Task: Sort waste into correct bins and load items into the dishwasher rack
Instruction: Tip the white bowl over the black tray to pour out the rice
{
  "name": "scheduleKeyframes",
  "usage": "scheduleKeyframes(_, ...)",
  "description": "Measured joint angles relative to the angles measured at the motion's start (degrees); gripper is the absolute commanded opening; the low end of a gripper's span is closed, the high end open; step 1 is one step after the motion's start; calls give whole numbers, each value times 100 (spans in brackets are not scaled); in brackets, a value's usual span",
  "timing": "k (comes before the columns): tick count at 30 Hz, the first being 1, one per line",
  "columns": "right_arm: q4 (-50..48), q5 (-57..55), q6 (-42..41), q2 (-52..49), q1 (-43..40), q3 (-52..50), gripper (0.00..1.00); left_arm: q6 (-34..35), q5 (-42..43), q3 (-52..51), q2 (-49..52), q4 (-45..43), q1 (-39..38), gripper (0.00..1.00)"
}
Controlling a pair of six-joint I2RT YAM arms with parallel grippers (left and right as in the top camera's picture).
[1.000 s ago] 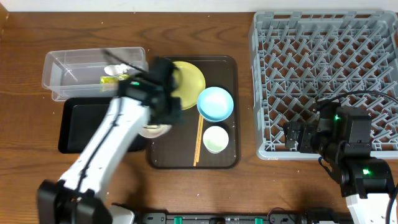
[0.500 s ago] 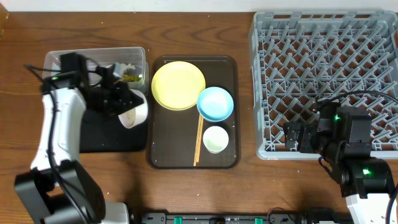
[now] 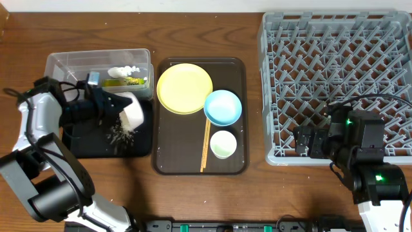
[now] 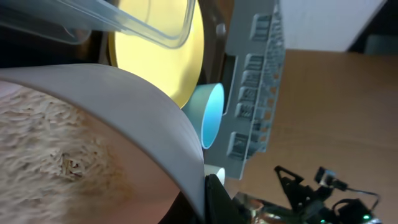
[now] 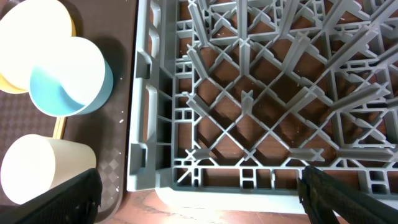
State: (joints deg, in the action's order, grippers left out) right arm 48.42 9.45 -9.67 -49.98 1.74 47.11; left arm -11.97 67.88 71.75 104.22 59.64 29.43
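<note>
**Left gripper** (image 3: 118,107): clamped on the rim of the round white bowl (image 3: 132,113). One dark finger (image 4: 215,198) shows at that rim in the left wrist view. Clock directions are read from the overhead view, with 12 at the far table edge.

**White bowl:** tipped steeply at the 2 o'clock corner of the shallow black rectangular tray (image 3: 82,147). Whether it touches the tray cannot be told.

**Loose whitish rice-like grains** (image 3: 119,132): scattered on the black tray, at 7 o'clock of the bowl. More of them lie against the bowl's inner wall in the left wrist view.

**Clear plastic rectangular tub** (image 3: 64,62): just beside the black tray, at its 12 o'clock. Its 3 o'clock end holds:
- a small green-and-yellow snack wrapper (image 3: 123,82)
- a crumpled white tissue (image 3: 122,69)

**Dark brown serving tray** (image 3: 179,149): at 3 o'clock of both bins. It carries:
- a round pale yellow plate (image 3: 180,87), at 11 o'clock
- a light blue bowl (image 3: 223,107), at 2 o'clock, overlapping the plate's edge
- a small pale green-white cup (image 3: 223,144), at 5 o'clock
- thin wooden chopsticks (image 3: 205,147), just beside the cup at its 9 o'clock

**Large square grey plastic rack** (image 3: 335,64): at 3 o'clock of the serving tray, on the brown wooden table (image 3: 193,32).

**Right gripper** (image 3: 302,143): at the rack's 6 o'clock edge. Its fingers (image 5: 65,200) are spread wide and grasp nothing.
</note>
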Motion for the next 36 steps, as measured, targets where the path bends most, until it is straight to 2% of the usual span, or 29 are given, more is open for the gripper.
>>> scheduleKeyframes(7, 0, 0, 0, 0, 0, 0, 99, -221, 452, 0, 9, 186, 330, 6)
scheduleKeyframes(16, 17, 0, 0, 0, 0, 0, 99, -1534, 1147, -4, 9, 857, 356, 6)
scheduleKeyframes(22, 17, 0, -2, 0, 0, 0, 99, -2245, 1307, -4, 9, 1172, 356, 6)
scheduleKeyframes(36, 20, 0, 0, 0, 0, 0, 99, -2636, 1093, -4, 9, 1082, 356, 6)
